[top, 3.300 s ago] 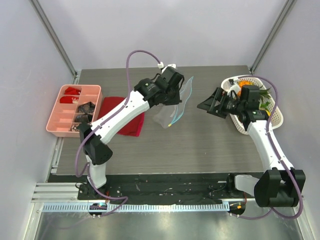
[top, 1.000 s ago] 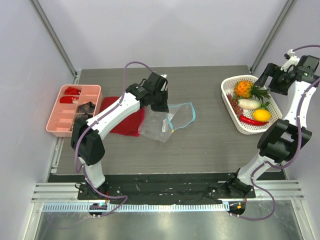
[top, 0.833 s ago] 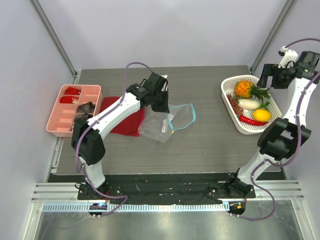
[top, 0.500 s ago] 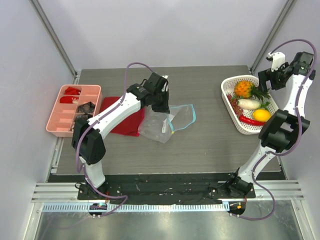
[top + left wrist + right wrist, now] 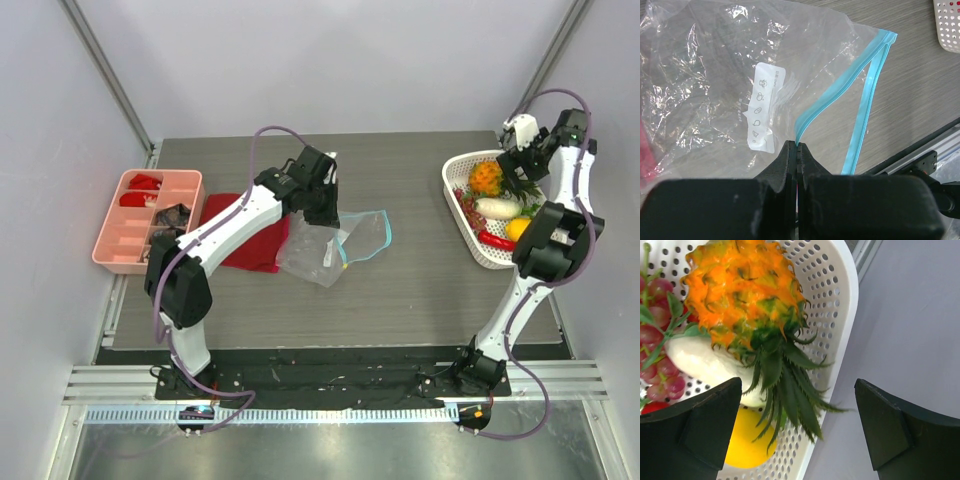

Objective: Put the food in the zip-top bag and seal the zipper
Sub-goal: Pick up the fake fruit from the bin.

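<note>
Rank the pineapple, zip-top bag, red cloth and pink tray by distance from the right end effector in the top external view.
From the right end effector:
1. pineapple, in the right-side basket.
2. zip-top bag, mid-table.
3. red cloth, left of bag.
4. pink tray, far left.

This is a robotics lab test cell, not a home or a shop. Plain pale wall panels (image 5: 330, 60) close it in on three sides, held by bare metal framing posts (image 5: 105, 70). The grey wood-grain table (image 5: 420, 290) ends at the near edge in a black base plate (image 5: 330, 370) and a slotted aluminium rail (image 5: 300, 412). The left arm (image 5: 240, 220) and the right arm (image 5: 520, 300), both white with black joints, are bolted there, and purple cables (image 5: 262, 135) loop along them. What lies on the table is staged: toy fruit and vegetables (image 5: 486, 178) in a white perforated basket (image 5: 447, 180), a pink divided tray (image 5: 110, 230), a folded red cloth (image 5: 255, 250) and a clear zip-top bag (image 5: 310, 250).
</note>
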